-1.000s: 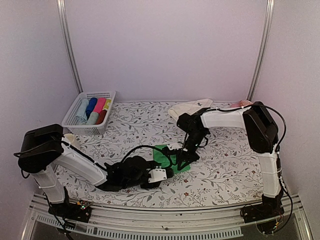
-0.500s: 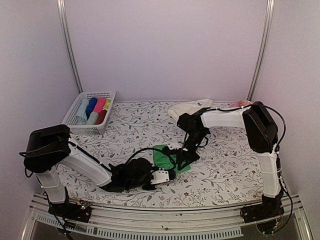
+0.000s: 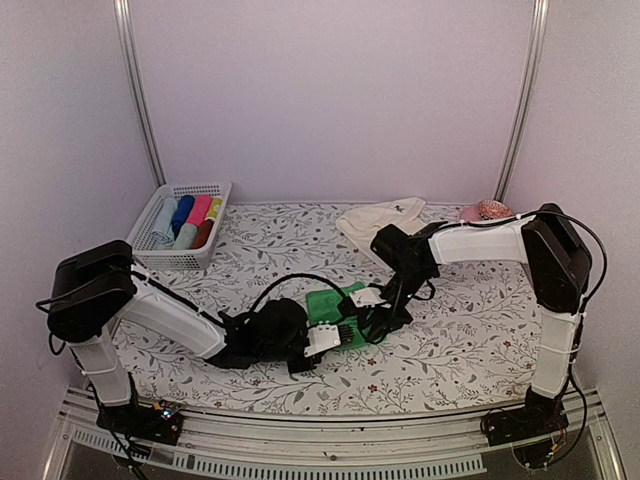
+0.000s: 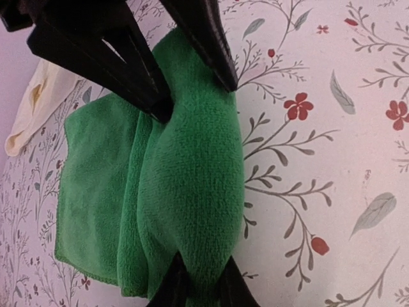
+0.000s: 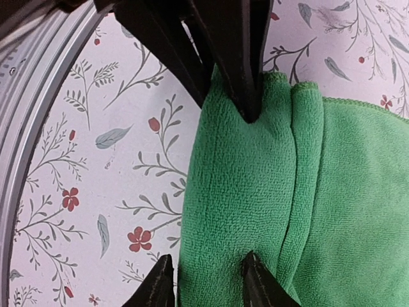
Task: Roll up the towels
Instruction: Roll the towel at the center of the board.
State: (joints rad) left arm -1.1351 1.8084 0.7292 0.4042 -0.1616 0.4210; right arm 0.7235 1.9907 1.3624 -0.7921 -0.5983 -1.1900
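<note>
Left gripper (image 4: 196,102) pinches the rolled edge of the green towel (image 4: 185,192); right gripper (image 5: 229,111) straddles it, fingers slightly apart, maybe loose

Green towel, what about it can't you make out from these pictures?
- How many turns the green towel has: both wrist views, the roll's ends sit under the left gripper and the right gripper.
- Its near edge: top view, both grippers cover it.
- Its flat part: right wrist view, cut off by the frame's edge.
- Whether the right gripper grips it: its own fingers hide the contact.
</note>
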